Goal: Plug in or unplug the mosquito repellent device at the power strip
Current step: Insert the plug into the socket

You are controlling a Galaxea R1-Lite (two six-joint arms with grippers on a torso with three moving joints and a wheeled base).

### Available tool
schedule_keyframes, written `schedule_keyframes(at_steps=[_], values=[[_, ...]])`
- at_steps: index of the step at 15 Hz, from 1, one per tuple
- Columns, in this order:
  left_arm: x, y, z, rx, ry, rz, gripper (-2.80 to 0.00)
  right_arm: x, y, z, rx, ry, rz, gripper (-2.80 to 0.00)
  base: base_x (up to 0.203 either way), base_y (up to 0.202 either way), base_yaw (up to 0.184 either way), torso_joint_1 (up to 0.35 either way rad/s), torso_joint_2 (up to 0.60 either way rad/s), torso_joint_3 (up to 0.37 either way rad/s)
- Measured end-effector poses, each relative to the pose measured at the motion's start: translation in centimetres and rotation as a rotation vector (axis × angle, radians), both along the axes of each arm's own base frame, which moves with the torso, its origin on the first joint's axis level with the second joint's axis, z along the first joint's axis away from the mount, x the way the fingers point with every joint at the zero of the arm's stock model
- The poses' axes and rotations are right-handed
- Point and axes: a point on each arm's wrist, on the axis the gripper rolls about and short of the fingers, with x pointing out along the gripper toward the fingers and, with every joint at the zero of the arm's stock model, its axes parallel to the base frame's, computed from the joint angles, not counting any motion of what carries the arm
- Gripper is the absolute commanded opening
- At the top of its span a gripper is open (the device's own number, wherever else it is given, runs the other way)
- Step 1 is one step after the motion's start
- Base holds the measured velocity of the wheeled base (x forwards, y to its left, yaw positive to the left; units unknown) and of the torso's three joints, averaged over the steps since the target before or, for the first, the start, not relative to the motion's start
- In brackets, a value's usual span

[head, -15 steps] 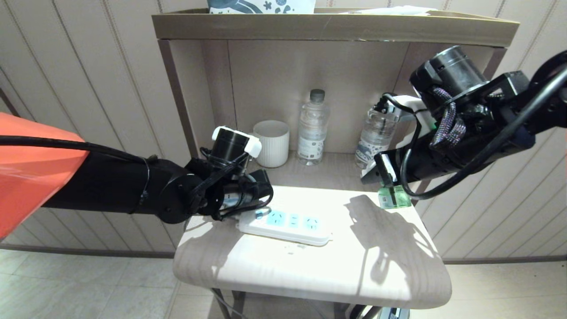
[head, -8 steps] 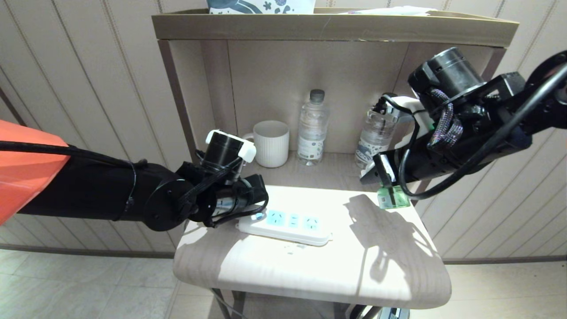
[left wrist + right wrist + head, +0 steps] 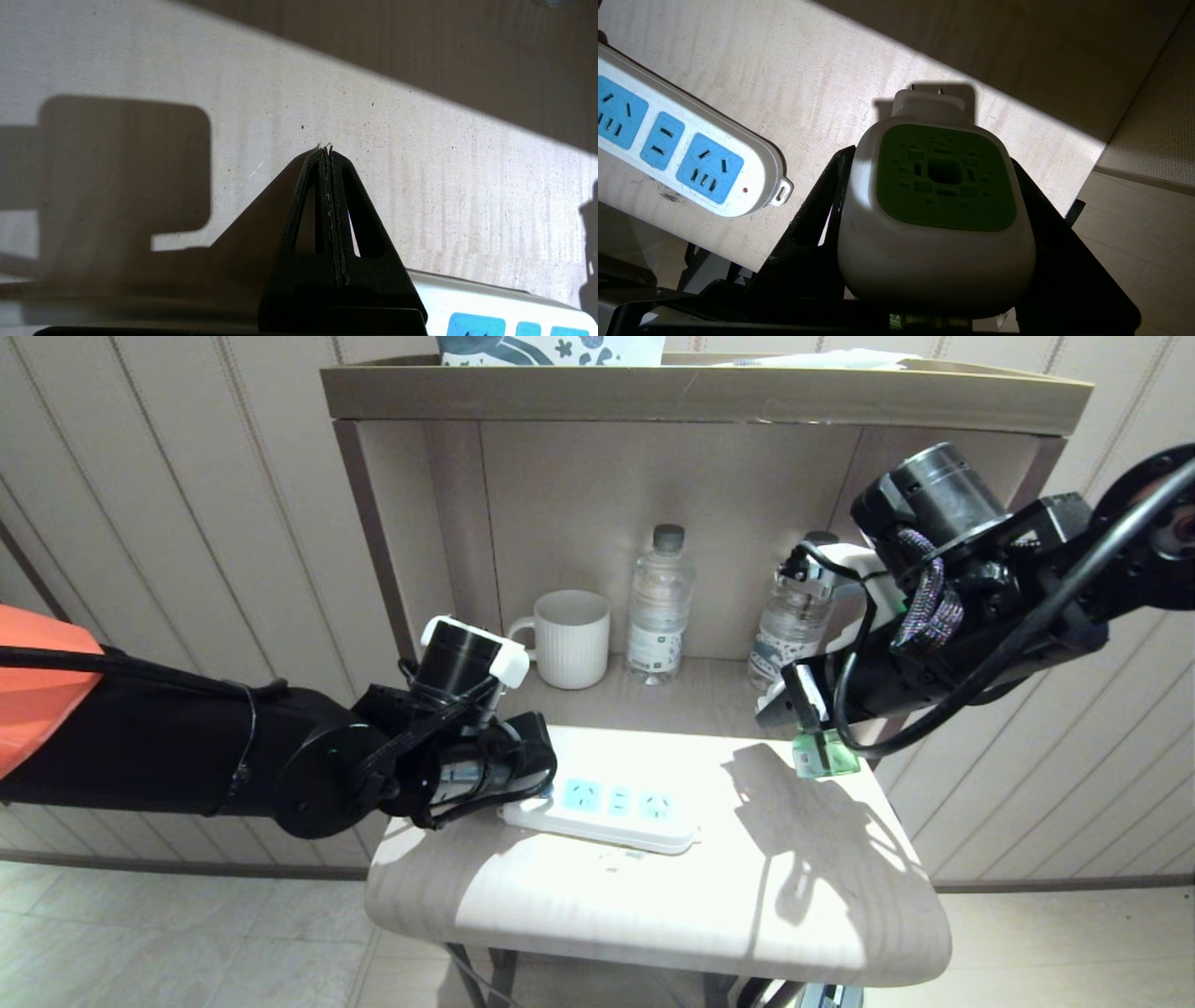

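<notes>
Mosquito repellent device [image 3: 936,205]: your right gripper [image 3: 810,733] has it clamped between its fingers, held in the air above the far right part of the table [image 3: 653,905], well apart from the power strip [image 3: 607,807]. Head view shows only the green bottle end poking out below the black fingers. Right wrist view shows the white head with its green vented face, a finger on either side, plug end pointing toward the table.

Power strip lies flat on the table, left of centre, blue socket faces up, all sockets visible from the head view empty. Its rounded end with a small red dot points toward the device's side.

Your left gripper [image 3: 329,154] sits low at the strip's left end, fingers pressed together, nothing between them. Left wrist view shows the tips just above bare table with the strip's white edge beside them; whether they touch the strip, you cannot tell.

On the shelf behind the table: a white ribbed mug [image 3: 569,639] and two clear water bottles [image 3: 659,607], the right one partly hidden by your right arm.
</notes>
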Motion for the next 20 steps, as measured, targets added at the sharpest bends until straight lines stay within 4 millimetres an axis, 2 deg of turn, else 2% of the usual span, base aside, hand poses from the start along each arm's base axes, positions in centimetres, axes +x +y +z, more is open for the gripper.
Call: schedule_keyframes(at_steps=[9, 13, 15, 20], values=[[-2.7, -0.9, 0.3, -0.007, 0.010, -0.057, -2.80, 0.2, 0.1, -0.1, -0.001, 0.001, -0.001, -2.80, 0.000, 0.000, 0.000, 0.000, 0.00, 0.000], [-2.5, -0.9, 0.6, -0.011, -0.001, -0.054, -2.80, 0.3, 0.1, -0.1, -0.001, 0.002, -0.001, -2.80, 0.000, 0.000, 0.000, 0.000, 0.00, 0.000], [-1.2, -0.6, 1.4, -0.039, -0.035, -0.022, -2.80, 0.4, 0.2, -0.2, -0.003, 0.005, -0.002, -2.80, 0.000, 0.000, 0.000, 0.000, 0.00, 0.000], [3.8, 1.5, 3.4, -0.097, -0.128, 0.100, -2.80, 0.4, 0.2, -0.3, -0.005, 0.009, -0.001, -2.80, 0.000, 0.000, 0.000, 0.000, 0.00, 0.000]])
